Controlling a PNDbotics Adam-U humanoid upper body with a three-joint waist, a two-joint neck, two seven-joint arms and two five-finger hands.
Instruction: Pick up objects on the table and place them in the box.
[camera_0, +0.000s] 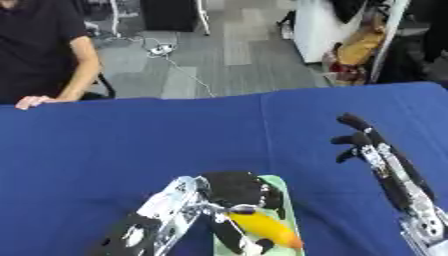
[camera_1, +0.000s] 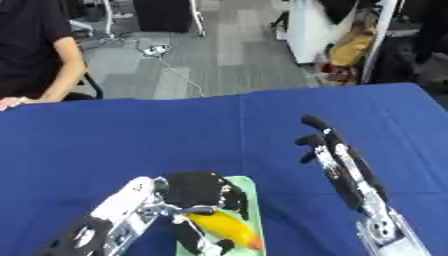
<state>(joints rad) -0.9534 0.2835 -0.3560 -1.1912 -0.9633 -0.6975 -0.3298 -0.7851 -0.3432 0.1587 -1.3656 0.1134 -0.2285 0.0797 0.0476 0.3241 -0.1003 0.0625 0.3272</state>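
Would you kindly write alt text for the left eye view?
The robot's left hand holds a yellow-orange object over a pale green box on a blue table. Its right hand is raised at the right, holding nothing.

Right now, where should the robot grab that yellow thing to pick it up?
Around its middle, coming from above on the left. The yellow object is long and rounded, lying slantwise over the pale green box, orange tip toward the lower right. The left hand already curls over its upper end, so a wrap across the narrow width probably suits. The right hand is held open, apart.
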